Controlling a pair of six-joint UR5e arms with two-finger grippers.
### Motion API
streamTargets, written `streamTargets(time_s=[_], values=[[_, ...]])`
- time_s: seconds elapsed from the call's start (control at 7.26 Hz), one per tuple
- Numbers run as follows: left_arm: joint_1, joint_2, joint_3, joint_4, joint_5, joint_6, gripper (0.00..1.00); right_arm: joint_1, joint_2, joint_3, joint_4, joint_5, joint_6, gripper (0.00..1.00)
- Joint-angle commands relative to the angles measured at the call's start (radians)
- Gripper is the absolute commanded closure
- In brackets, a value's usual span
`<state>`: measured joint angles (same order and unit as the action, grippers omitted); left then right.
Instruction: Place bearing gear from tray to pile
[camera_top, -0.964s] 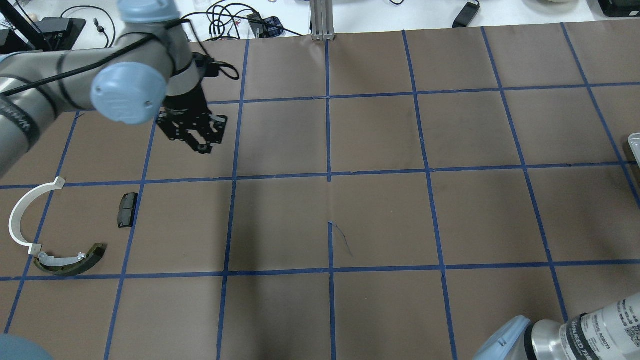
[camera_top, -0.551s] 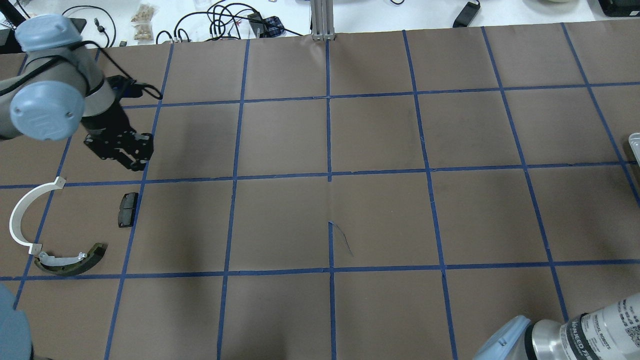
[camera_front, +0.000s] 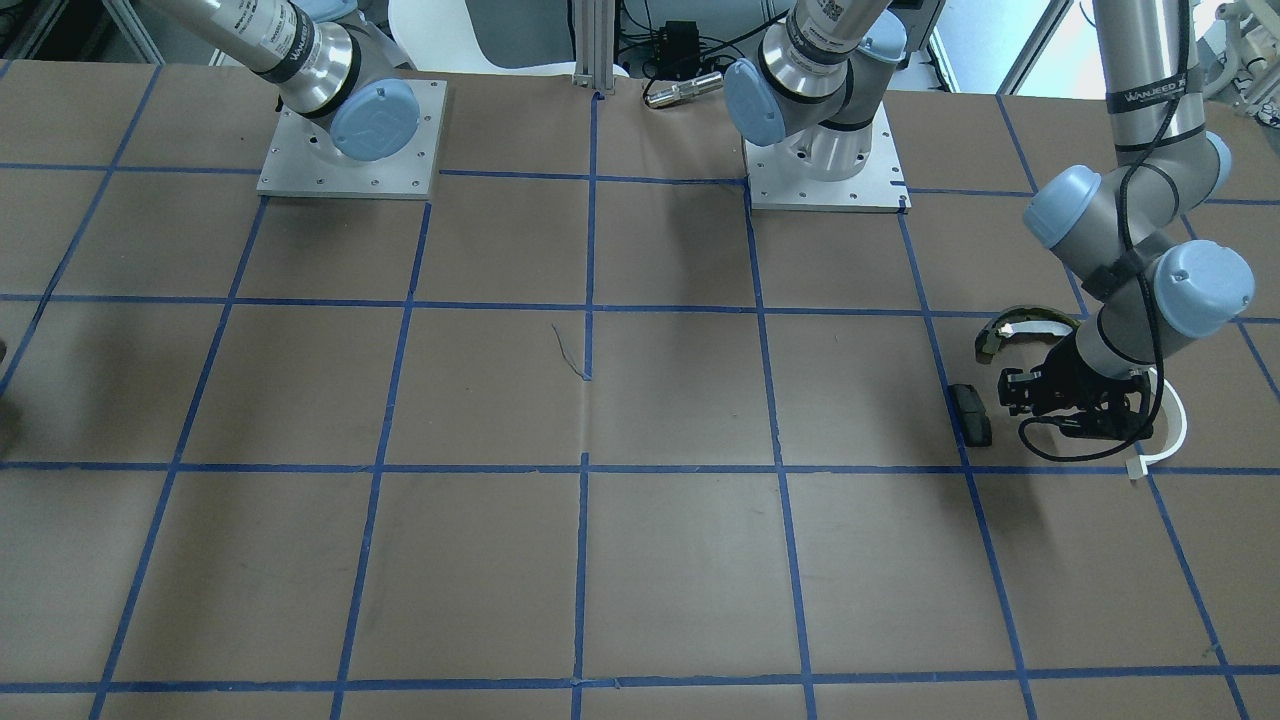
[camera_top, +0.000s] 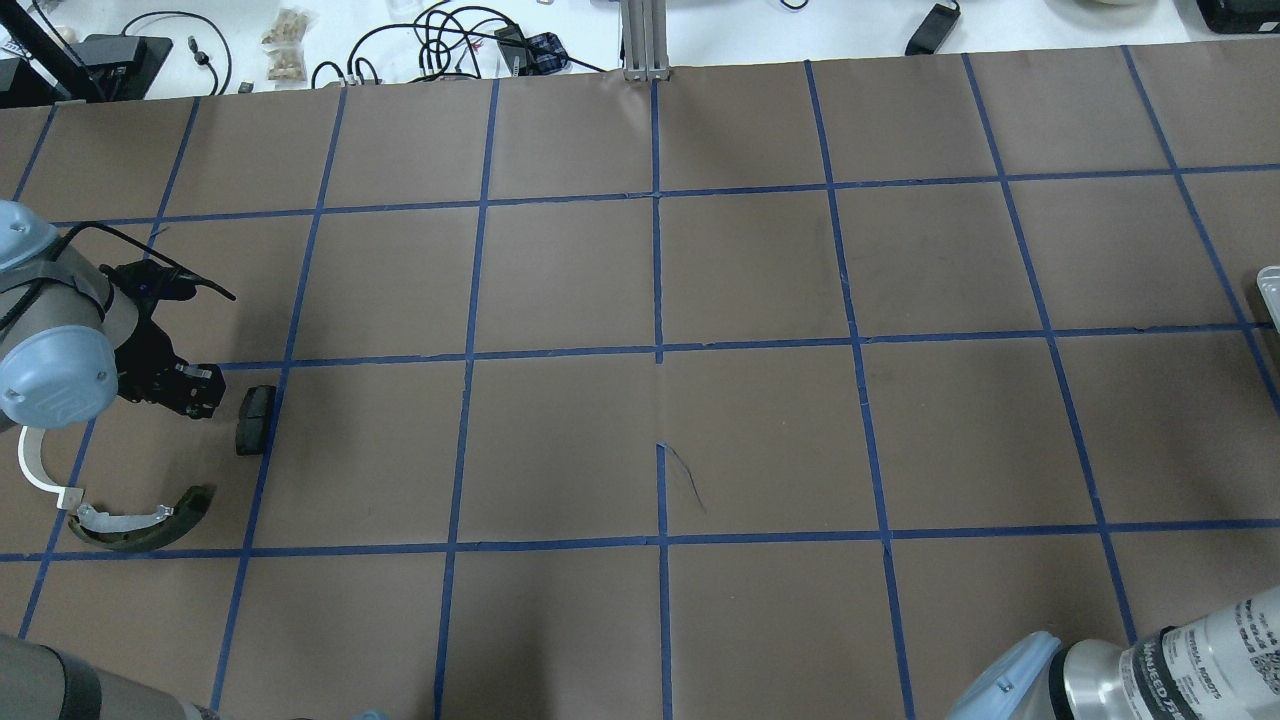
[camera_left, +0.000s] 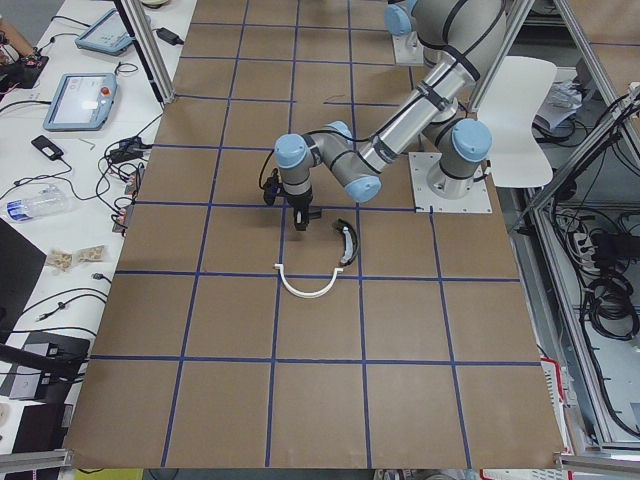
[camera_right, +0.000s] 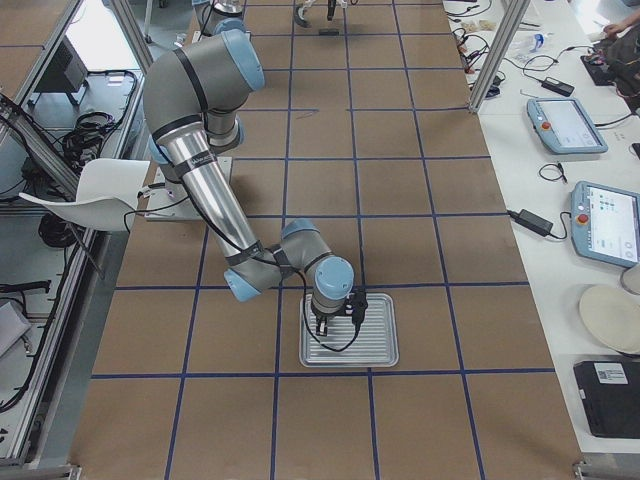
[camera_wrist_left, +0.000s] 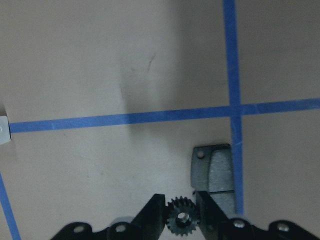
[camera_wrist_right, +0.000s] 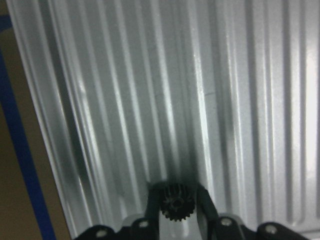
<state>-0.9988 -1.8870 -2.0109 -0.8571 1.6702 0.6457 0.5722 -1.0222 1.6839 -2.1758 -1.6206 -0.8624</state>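
Note:
My left gripper (camera_wrist_left: 181, 227) is shut on a small black bearing gear (camera_wrist_left: 181, 220) and holds it low over the pile, just beside the flat black pad (camera_wrist_left: 216, 172). In the overhead view the left gripper (camera_top: 195, 392) is left of the pad (camera_top: 254, 418), above the olive-and-white shoe (camera_top: 140, 520), and its arm hides part of the white half-ring (camera_top: 35, 470). My right gripper (camera_wrist_right: 174, 212) is closing on a second black gear (camera_wrist_right: 174, 202) over the ribbed metal tray (camera_wrist_right: 125, 100), which also shows in the exterior right view (camera_right: 380, 345).
Brown paper with a blue tape grid covers the table (camera_top: 660, 400). The tray's corner (camera_top: 1270, 285) shows at the overhead view's right edge. Cables and small items (camera_top: 460, 45) lie beyond the far edge. The arm bases (camera_front: 825, 150) stand at the robot's side.
My left arm has swung left and towards the robot's side, from the far grid square down to the pile, and now sits beside the black pad.

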Motion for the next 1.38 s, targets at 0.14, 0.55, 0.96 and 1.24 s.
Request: streamTargets(time_s=[0.14,0.55,0.96,1.24], values=[[0.003,0.006,-0.006,0.017,-0.003,0.025,0.00,0.017,-0.053,-0.007,0.068,-0.005,-0.001,1.00],[-0.033,0.084,0.004,-0.028,0.000,0.012,0.00,0.193,-0.174,0.006,0.150,0.005,0.019,1.00],[-0.176,0.219,0.142,-0.350,-0.007,-0.148,0.00,0.470,-0.215,0.007,0.189,0.018,0.271,1.00],[-0.301,0.307,0.260,-0.541,-0.036,-0.358,0.00,0.686,-0.228,0.008,0.211,0.034,0.501,1.00]])
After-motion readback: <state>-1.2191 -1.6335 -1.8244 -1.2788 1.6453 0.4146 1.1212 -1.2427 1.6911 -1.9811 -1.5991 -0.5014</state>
